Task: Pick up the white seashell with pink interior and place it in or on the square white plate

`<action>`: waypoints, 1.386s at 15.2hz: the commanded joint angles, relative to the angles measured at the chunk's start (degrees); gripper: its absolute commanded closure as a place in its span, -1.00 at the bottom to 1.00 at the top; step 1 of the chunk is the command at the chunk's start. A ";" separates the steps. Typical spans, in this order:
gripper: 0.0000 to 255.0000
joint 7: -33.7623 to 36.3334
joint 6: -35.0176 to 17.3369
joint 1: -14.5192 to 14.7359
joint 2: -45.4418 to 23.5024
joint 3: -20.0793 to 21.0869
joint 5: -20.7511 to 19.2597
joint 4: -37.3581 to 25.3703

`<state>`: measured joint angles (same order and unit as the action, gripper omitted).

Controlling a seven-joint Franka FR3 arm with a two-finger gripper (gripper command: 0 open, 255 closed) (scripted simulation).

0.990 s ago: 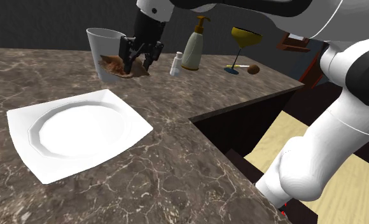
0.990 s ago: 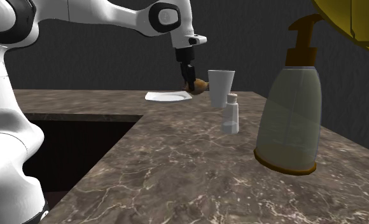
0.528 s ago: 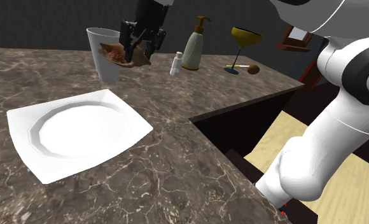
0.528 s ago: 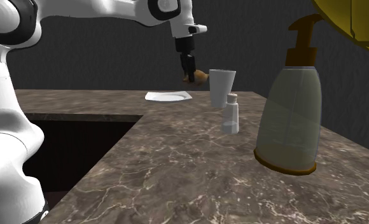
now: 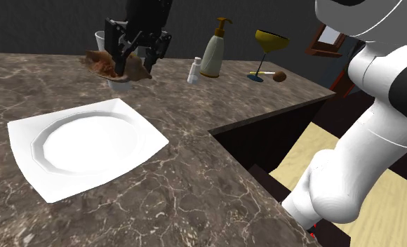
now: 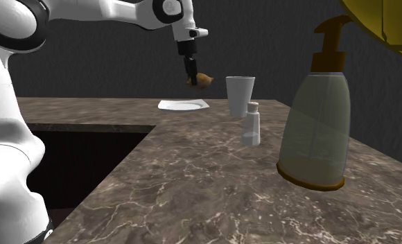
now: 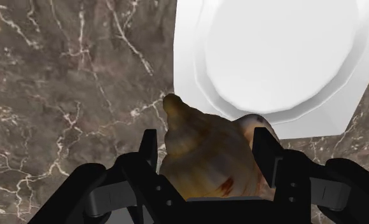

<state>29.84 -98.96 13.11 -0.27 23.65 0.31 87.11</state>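
Wrist view: end effector clasps glossy brown spiral seashell.

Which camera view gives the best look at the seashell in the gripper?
The wrist view: the brown-and-tan spiral seashell sits large, clasped between the all-black gripper's fingers. In the shoulder view the gripper covers its middle, leaving the ends visible. In the second exterior view it is a small brown lump under the gripper.

A tan-brown shell is clasped between the two black fingers of the gripper. Its pointed tip is seen against the dark veined marble counter, just beside the edge of a white square plate beyond. A reddish spot is marked on it.
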 commanded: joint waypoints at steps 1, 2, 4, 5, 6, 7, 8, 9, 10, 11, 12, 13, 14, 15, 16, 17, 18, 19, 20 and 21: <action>1.00 2.86 0.13 1.38 -0.40 1.36 -0.74 -0.55; 1.00 4.36 0.29 2.15 -0.80 2.08 -1.22 -1.06; 1.00 7.40 0.70 3.70 -1.84 3.59 -2.34 -2.33; 1.00 8.94 0.95 4.56 -2.47 4.30 -2.97 -3.09; 1.00 10.50 1.24 5.47 -3.18 5.00 -3.65 -3.95; 1.00 12.07 1.56 6.39 -3.97 5.71 -4.39 -4.90; 1.00 12.43 1.64 6.61 -4.17 5.87 -4.57 -5.13; 1.00 12.34 0.74 6.50 -3.80 5.79 -4.37 -3.91; 1.00 12.27 -0.13 6.41 -3.49 5.74 -4.20 -2.78; 1.00 12.20 -1.00 6.31 -3.19 5.69 -4.03 -1.65; 1.00 12.13 -1.86 6.23 -2.91 5.65 -3.88 -0.54; 1.00 12.07 -2.72 6.16 -2.65 5.60 -3.73 0.53; 1.00 12.02 -3.56 6.09 -2.41 5.56 -3.61 1.58; 1.00 11.97 -4.40 6.03 -2.19 5.52 -3.49 2.61; 1.00 11.92 -5.22 5.98 -1.99 5.49 -3.38 3.61; 1.00 11.89 -6.05 5.93 -1.81 5.46 -3.29 4.59; 1.00 11.85 -6.86 5.89 -1.64 5.43 -3.20 5.55; 1.00 11.83 -7.67 5.86 -1.50 5.40 -3.13 6.48; 1.00 11.81 -8.48 5.83 -1.36 5.38 -3.06 7.40; 1.00 11.79 -9.28 5.80 -1.25 5.36 -3.01 8.30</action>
<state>41.62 -107.41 18.92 -1.55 29.02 -2.70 94.62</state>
